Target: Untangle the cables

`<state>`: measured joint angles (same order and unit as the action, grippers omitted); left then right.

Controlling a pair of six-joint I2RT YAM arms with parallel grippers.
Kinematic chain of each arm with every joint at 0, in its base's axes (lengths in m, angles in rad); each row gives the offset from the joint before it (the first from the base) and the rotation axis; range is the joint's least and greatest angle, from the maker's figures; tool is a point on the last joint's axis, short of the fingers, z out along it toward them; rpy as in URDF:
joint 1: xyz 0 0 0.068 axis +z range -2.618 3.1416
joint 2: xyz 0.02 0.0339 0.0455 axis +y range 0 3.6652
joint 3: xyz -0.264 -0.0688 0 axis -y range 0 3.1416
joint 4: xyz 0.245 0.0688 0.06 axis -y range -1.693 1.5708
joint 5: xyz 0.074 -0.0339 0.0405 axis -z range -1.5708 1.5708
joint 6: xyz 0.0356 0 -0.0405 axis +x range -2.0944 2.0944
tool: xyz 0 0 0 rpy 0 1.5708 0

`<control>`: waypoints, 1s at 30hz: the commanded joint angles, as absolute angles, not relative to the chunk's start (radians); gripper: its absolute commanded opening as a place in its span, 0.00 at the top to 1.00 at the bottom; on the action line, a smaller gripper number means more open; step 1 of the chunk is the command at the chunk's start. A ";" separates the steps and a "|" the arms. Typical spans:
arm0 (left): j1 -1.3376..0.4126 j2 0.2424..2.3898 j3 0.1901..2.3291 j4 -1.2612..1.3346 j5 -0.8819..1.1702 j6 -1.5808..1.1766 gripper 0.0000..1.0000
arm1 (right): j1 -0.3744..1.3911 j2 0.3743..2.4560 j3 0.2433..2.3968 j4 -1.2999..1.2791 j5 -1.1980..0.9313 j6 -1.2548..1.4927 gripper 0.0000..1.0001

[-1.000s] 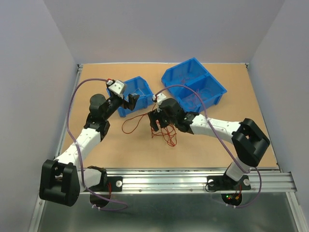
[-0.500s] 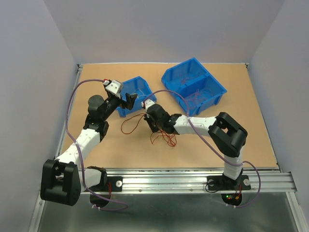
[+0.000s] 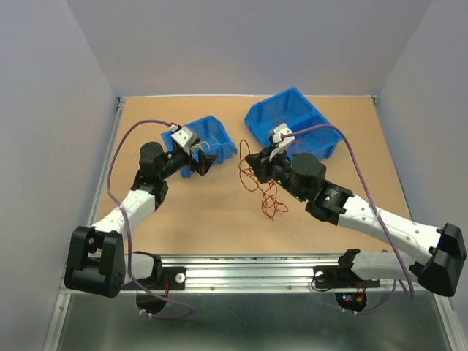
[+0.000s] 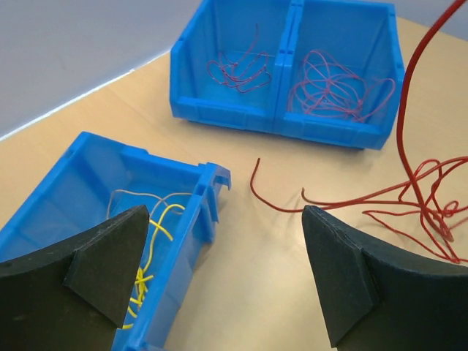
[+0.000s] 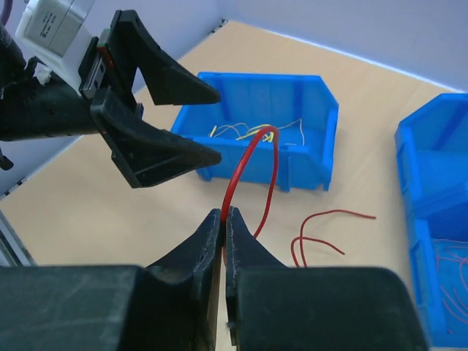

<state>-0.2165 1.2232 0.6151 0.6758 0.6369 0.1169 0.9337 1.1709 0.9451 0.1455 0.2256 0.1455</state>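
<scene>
Since a second ago, the right arm (image 3: 365,218) has risen higher above the wooden table (image 3: 205,219), elbow swung rightward. Its right gripper (image 5: 223,214) is pinching tight on a red cable (image 5: 245,157) rising from the tangle (image 3: 269,201). The left arm (image 3: 135,201) is reaching forward, its left gripper (image 4: 225,212) gaping wide, holding nothing, beside the small blue bin (image 4: 73,183) of yellow cables (image 4: 157,219).

right pincer (image 5: 224,213) now clamped on a red cable (image 5: 237,179), drawn up and rightward with it
</scene>
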 commanded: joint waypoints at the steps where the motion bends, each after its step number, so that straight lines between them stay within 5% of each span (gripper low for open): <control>1: -0.221 1.204 0.644 0.723 0.724 0.135 0.02 | 0.934 1.146 0.876 0.198 0.259 0.126 0.98; 11: -0.221 1.167 0.626 0.742 0.778 0.135 0.01 | 0.934 0.960 0.833 0.299 0.245 0.091 0.99; 25: -0.221 1.155 0.614 0.752 0.813 0.149 0.02 | 0.934 1.164 1.573 0.135 0.181 0.077 0.99; 30: -0.221 1.141 0.606 0.756 0.836 0.149 0.02 | 0.934 1.227 1.637 0.135 0.277 0.045 1.00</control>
<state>-0.2165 1.1862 0.6151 0.6926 0.7940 0.1383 0.9337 1.1908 1.5803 0.1425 0.2031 0.0811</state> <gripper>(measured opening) 0.985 0.078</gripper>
